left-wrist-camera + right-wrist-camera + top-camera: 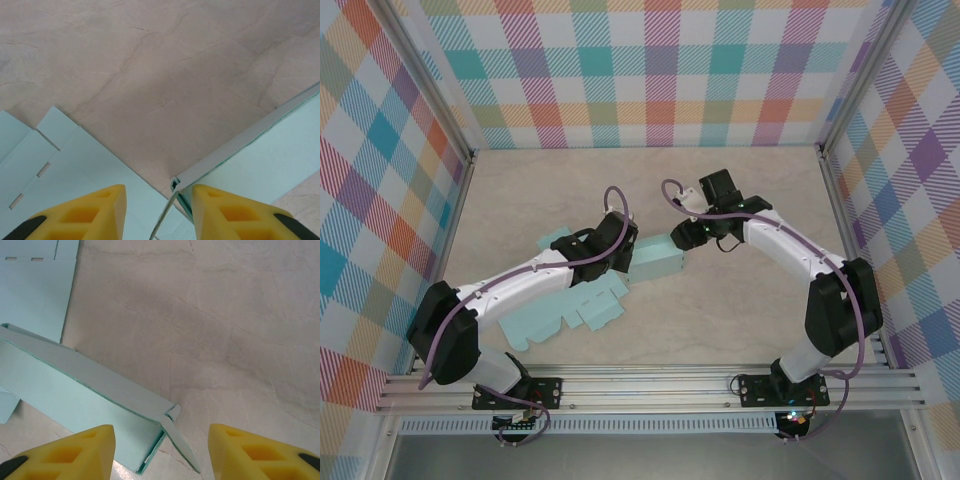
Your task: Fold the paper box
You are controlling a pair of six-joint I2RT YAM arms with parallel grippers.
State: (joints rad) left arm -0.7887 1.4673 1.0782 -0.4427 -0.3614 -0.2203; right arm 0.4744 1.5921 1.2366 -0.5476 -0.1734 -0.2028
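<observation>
The paper box (570, 308) is a light teal cut sheet lying flat at centre-left of the table, with one long wall (656, 263) folded upright. My left gripper (623, 257) is at that wall's left end. In the left wrist view its yellow fingers (85, 212) stand open around the wall's corner (260, 160), a thin flap edge between them. My right gripper (688, 240) is at the wall's right end. In the right wrist view, this gripper (160, 452) is open, straddling the wall's end (75, 390) and a small side flap (182, 440) that sticks out.
The beige marbled tabletop (750, 330) is enclosed by plaid walls (640, 70) on three sides. Aluminium frame posts (450, 190) stand at the side walls, and a rail (650, 385) runs along the near edge. Both arm bases are bolted to that rail.
</observation>
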